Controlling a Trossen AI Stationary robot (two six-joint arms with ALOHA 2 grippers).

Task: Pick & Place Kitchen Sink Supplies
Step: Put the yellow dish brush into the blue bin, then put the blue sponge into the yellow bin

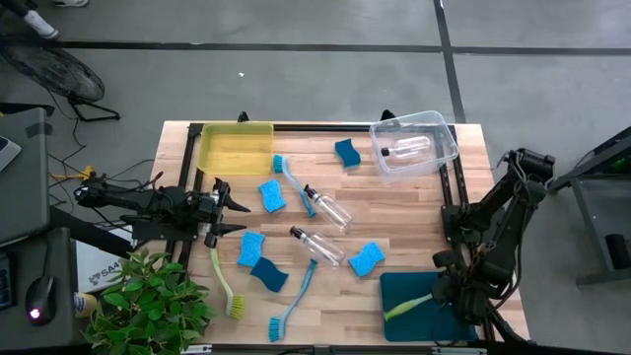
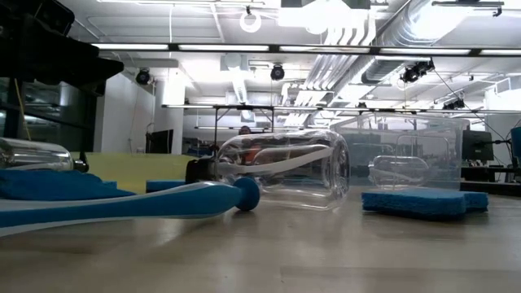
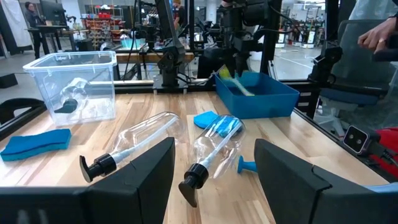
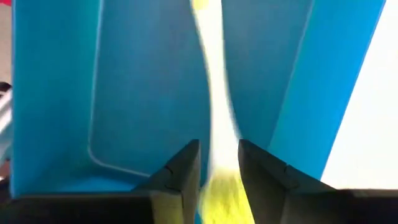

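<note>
My right gripper (image 4: 219, 180) hangs over the teal bin (image 1: 404, 325) at the table's near right, opening around a yellow-green and white dish brush (image 1: 406, 306) that reaches down into the bin. My left gripper (image 1: 232, 209) waits open and level at the table's left side, holding nothing. Lying flat on the table are two clear bottles with black tops (image 1: 330, 209) (image 1: 317, 245), several blue sponges (image 1: 271, 195) (image 1: 366, 258), two blue brushes (image 1: 294, 182) (image 1: 294, 296) and another yellow-green brush (image 1: 225, 286). A third bottle (image 1: 406, 150) lies in the clear bin (image 1: 434, 163). My right gripper is releasing the brush's yellow-green end (image 4: 219, 199) from between its two fingers. The fingers come from above, pointing steeply down. The white handle (image 4: 217, 93) runs away from them into the teal bin. Whether the brush's far end rests on the bin's floor cannot be told.
A yellow bin (image 1: 235, 148) stands at the far left of the table. A green leafy plant (image 1: 148, 301) sits off the near left corner. A bare strip of wood lies between the teal bin and the clear bin along the right side.
</note>
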